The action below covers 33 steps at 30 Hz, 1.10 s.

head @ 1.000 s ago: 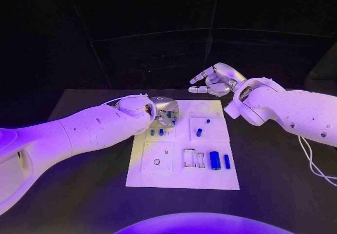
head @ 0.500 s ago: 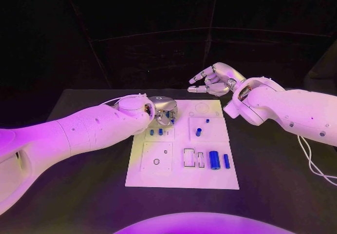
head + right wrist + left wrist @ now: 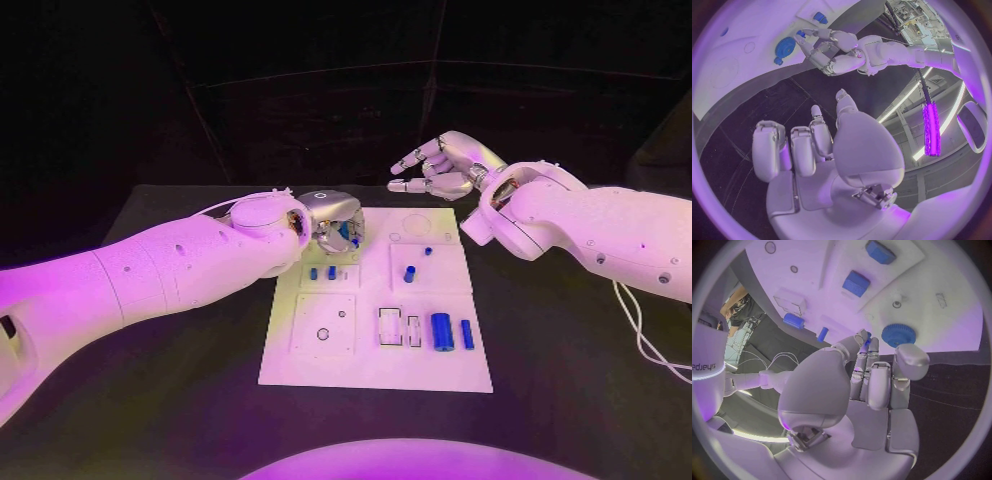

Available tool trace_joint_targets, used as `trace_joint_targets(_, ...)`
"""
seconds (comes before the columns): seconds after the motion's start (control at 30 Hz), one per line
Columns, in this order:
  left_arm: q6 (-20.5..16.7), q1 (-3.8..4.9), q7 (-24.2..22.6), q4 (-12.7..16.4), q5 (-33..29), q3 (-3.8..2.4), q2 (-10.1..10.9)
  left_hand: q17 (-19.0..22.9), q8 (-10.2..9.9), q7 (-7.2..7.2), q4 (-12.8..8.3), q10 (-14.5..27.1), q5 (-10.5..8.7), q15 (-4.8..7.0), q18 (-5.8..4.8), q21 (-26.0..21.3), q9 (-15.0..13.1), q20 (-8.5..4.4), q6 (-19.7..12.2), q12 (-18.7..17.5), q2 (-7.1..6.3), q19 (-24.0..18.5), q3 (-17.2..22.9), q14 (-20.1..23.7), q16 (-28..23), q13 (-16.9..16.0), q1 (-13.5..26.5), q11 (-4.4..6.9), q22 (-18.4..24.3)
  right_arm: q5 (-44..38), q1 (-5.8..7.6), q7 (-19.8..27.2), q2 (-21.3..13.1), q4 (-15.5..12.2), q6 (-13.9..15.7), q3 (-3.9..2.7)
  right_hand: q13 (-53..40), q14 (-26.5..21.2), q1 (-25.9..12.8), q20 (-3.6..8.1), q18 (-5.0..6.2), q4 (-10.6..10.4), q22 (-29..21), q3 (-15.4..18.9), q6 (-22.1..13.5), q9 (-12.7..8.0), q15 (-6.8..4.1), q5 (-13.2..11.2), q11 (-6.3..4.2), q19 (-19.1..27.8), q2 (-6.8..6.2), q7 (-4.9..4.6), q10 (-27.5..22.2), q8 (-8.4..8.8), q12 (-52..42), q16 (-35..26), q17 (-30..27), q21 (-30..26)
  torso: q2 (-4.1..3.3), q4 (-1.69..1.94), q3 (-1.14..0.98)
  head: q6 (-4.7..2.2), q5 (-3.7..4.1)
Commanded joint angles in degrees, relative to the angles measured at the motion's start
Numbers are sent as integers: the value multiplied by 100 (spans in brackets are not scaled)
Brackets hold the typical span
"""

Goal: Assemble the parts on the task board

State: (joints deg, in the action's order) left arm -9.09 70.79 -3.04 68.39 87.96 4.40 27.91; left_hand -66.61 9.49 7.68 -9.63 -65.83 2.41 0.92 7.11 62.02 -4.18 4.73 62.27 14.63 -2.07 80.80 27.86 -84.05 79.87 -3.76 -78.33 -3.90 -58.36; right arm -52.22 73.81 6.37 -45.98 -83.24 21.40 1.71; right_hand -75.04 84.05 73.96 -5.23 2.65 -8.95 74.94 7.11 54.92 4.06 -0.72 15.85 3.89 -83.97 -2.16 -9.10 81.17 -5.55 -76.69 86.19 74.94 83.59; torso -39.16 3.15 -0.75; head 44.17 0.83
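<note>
White task board [image 3: 378,372] lies mid-surface; we see our left robot hand [image 3: 335,222] over its far corner, fingertips pinching a small blue part [image 3: 867,336] beside the blue gear [image 3: 898,334], probably for seating. Right robot hand [image 3: 447,165] hovers beyond the board, loosely curled, grasping nothing.

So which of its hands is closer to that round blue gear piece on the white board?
Left. The left hand hovers right at the blue gear on the task board; the right hand hangs beyond the board's far edge.
</note>
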Motion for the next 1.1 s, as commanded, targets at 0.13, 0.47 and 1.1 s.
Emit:
trace_joint_targets(0.13,-175,52,-5,291,-79,-98,316,17,-46,16,-8,-57,32,3,-57,26,10,-9,37,-55,-40,-3,38,-112,13,-5,64,2,-13,13,10,54,-13,-3,-19,-4,-378,423,32,-13,26,4,94,23,-7,2,6,31,-13,19,31,42,-10,-18,-5,-30,753,-23,14,47,5,-4,-8)
trace_joint_targets(0.47,19,46,90,448,-157,-115,674,31,-73,12,-11,-93,32,3,-66,78,14,-7,53,-107,-99,5,44,-112,13,-6,140,4,-76,13,10,56,-14,11,-28,-4,-378,423,32,-13,26,4,94,23,-7,2,6,31,-13,19,31,42,-10,-18,-5,-30,753,-23,8,48,7,-3,-26)
trace_joint_targets(1.1,280,-75,84,166,-301,-101,582,71,-117,5,36,-124,31,2,-69,102,18,-4,65,-198,-183,0,-13,-107,3,-5,290,5,-114,13,9,65,-2,22,-40,-4,-376,423,44,-13,27,9,90,29,-4,3,5,29,-14,20,41,43,-12,-22,-4,-32,750,-26,7,35,3,25,-51)
